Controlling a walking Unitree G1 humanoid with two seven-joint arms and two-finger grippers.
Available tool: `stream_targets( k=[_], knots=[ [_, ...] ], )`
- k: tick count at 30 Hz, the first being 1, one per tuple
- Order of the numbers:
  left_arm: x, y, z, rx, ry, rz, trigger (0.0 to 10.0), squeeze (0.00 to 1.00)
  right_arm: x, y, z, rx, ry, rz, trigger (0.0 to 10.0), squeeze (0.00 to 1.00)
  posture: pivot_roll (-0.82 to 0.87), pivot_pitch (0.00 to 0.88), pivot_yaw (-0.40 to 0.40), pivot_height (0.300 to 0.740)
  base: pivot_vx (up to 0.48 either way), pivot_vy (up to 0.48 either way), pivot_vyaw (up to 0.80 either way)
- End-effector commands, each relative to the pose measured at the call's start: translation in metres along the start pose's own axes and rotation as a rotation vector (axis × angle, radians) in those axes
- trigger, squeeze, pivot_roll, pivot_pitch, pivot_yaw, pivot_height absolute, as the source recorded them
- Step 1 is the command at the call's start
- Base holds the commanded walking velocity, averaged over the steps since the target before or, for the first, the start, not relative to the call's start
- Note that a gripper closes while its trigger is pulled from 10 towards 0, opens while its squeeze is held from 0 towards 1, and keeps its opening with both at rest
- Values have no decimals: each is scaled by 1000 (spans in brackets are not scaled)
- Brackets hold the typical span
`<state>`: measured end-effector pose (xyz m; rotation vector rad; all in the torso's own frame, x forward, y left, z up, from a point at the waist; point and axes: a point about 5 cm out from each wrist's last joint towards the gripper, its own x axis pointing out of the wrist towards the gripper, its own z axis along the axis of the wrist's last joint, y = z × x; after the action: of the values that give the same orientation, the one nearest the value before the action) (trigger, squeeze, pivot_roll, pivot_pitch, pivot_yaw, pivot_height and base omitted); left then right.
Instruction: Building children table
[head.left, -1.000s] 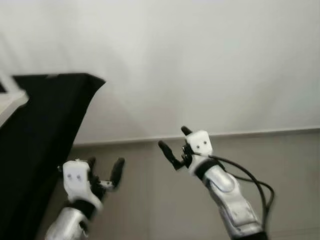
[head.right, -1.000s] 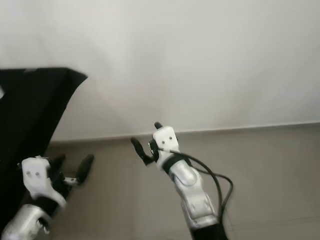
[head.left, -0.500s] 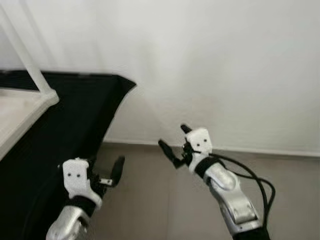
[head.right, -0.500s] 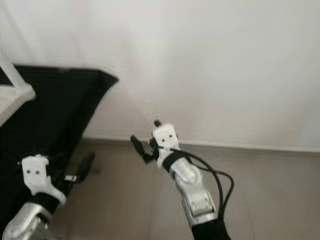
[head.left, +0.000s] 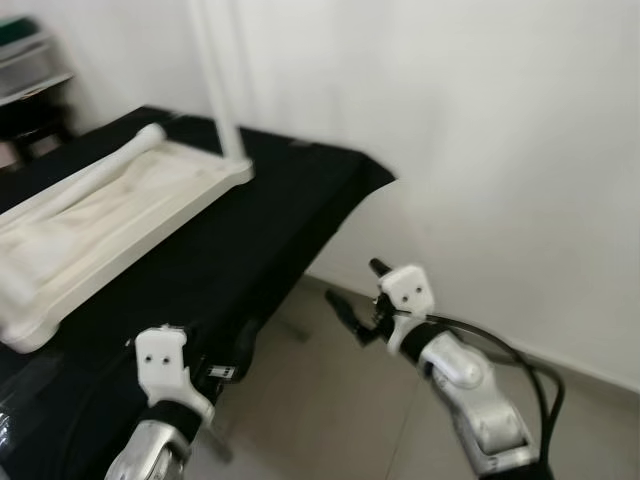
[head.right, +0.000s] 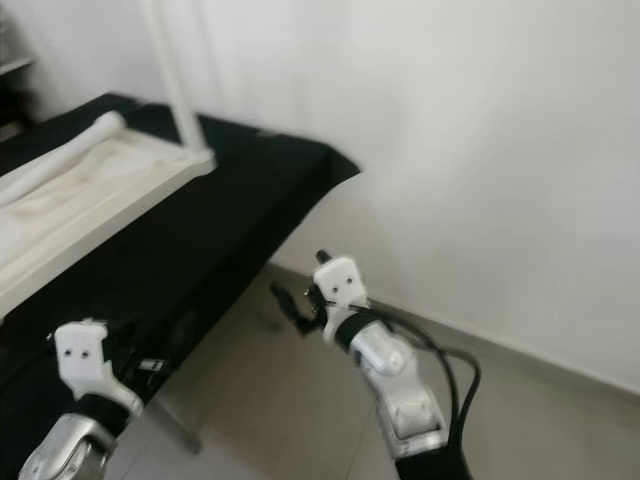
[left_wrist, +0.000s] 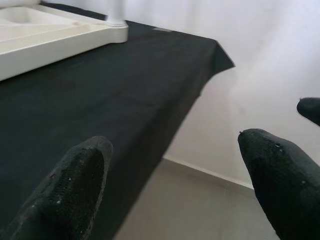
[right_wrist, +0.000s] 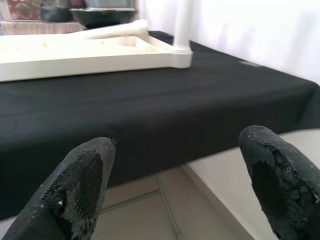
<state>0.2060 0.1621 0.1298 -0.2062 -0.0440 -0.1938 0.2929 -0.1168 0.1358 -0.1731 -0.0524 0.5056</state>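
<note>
A black-draped tabletop (head.left: 250, 230) is filling the left of the scene. The white children table (head.left: 110, 215) is lying upside down on its far left part, one leg (head.left: 218, 80) standing upright. Both the left claw (head.left: 225, 360) and right claw (head.left: 355, 300) are hovering open and empty, near the tabletop's right edge.

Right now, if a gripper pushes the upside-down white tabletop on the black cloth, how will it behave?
The white tabletop looks like rigid moulded plastic, so probably stiff and light. The upright leg at its corner may make it top-heavy there. The black cloth might bunch rather than let it slide.

White tabletop (head.left: 110, 215) upside-down, leg (head.left: 222, 85) upright
</note>
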Motion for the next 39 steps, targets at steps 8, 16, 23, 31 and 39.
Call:
stream_targets(
  k=[8,16,23,31,39],
  knots=[
    [-1,3,-1,5,5,4,10000,0,0,2,-1,27,-6,5,10000,0,-101,107,36,740,0,0,0],
    [-1,3,-1,3,10,3,10000,0,0,2,-1,29,-6,6,10000,0,-100,105,39,740,0,0,0],
    [-1,2,-2,2,11,0,10000,0,1,2,-1,29,-5,5,10000,0,-101,100,38,740,0,0,0],
    [-1,2,-2,5,10,-4,10000,0,1,2,-2,29,-3,5,10000,0,-101,97,36,740,0,0,0],
    [-1,2,-2,5,8,-4,10000,0,1,2,-1,28,-4,6,10000,0,-102,99,36,740,0,0,0]
  ],
)
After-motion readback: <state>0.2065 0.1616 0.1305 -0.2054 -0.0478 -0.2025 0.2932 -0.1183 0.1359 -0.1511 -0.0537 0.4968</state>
